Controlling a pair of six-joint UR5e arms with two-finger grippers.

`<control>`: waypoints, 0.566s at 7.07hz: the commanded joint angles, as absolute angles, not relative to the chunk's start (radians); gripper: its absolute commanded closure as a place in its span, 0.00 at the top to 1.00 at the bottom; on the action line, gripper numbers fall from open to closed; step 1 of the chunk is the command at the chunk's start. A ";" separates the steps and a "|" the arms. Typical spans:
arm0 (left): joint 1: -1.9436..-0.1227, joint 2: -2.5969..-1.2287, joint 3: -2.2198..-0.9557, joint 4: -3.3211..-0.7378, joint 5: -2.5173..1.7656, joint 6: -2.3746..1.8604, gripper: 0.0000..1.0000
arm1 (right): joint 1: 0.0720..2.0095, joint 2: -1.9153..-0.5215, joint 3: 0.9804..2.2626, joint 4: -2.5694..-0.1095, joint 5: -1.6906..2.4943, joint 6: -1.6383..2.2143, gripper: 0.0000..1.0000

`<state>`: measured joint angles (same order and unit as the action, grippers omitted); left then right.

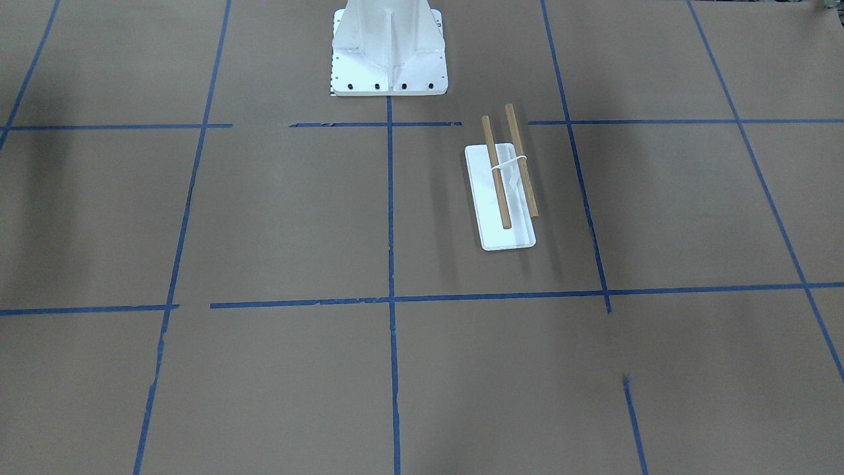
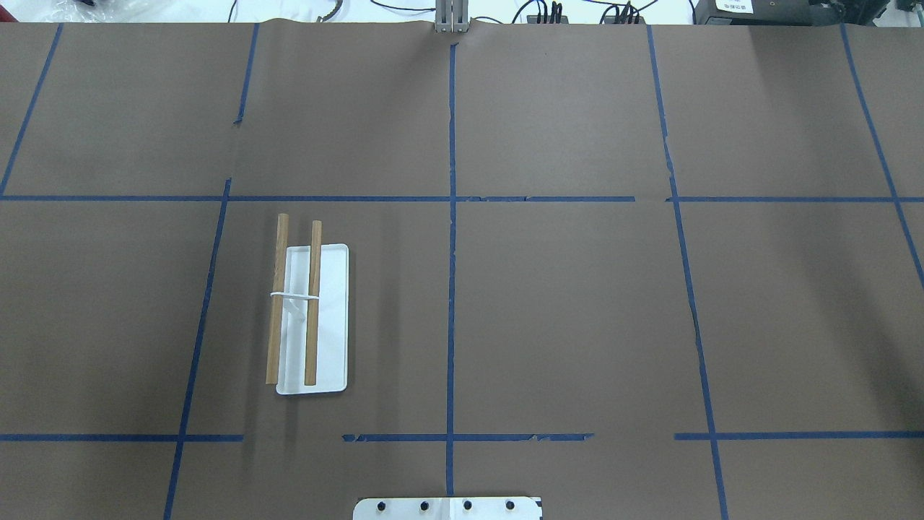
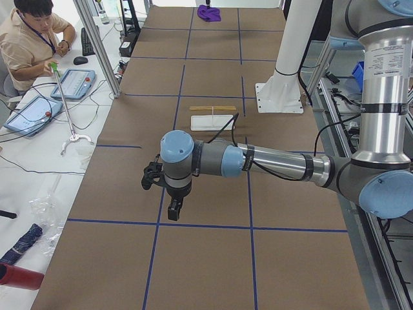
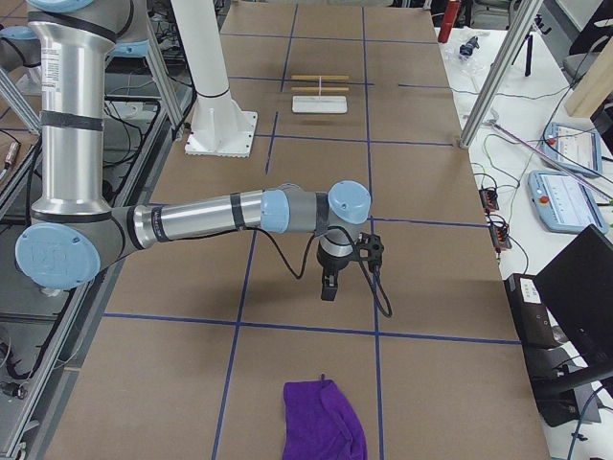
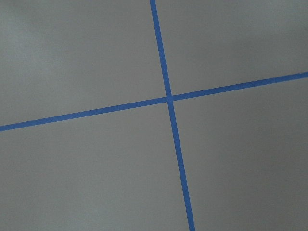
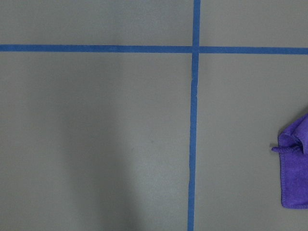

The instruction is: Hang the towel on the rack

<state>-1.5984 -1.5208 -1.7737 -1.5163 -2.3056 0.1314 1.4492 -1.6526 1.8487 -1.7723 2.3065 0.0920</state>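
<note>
Not started: rack bare, towel unhung.
Purple towel [image 4: 324, 420] lies crumpled on the table, well apart from the rack [image 2: 332, 318]. Right gripper [image 4: 329, 285] hovers near it, left gripper [image 3: 174, 208] far off. Finger state of both: cannot tell.

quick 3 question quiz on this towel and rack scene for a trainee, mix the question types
1. True or false: the purple towel already hangs on the rack.
2. Multiple choice: how many wooden rods does the rack carry? A one, B two, C three.
3. Fill in: the rack stands on the robot's ____ side of the table.

Key: 1 false, the towel lies flat on the table, far from the rack; 2 B; 3 left.
</note>
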 commanded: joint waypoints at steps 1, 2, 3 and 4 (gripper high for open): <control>-1.598 -1.520 -1.782 -1.520 -2.306 0.138 1.00 | 1.450 -1.635 1.855 -1.772 2.306 0.092 1.00; -1.598 -1.520 -1.784 -1.522 -2.306 0.137 1.00 | 1.450 -1.591 1.862 -1.772 2.296 0.094 1.00; -1.597 -1.522 -1.778 -1.532 -2.298 0.137 1.00 | 1.450 -1.538 1.865 -1.772 2.249 0.113 1.00; -1.597 -1.523 -1.785 -1.601 -2.299 0.140 1.00 | 1.437 -1.496 1.859 -1.772 2.197 0.170 1.00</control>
<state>-1.5974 -1.5216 -1.7813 -1.5444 -2.3008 0.1373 1.4470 -1.5521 1.8618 -1.7717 2.2543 0.1193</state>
